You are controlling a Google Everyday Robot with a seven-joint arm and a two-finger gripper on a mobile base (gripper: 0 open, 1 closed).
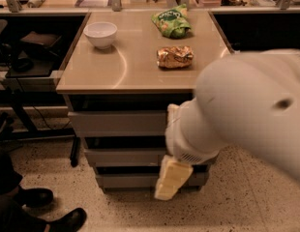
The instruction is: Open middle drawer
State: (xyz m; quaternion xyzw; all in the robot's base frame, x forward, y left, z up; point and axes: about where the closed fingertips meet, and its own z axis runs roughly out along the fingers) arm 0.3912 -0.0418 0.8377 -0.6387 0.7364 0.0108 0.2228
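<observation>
Up-left of your tool, the middle drawer sits shut. It looks like the approach stage, so next you hook its top edge. Tool's state: cannot tell.

The robot's pale cream hand hangs at the right end of the wide, plain grey metal middle drawer. Above, a white ceramic bowl rests on the tan surface.
</observation>
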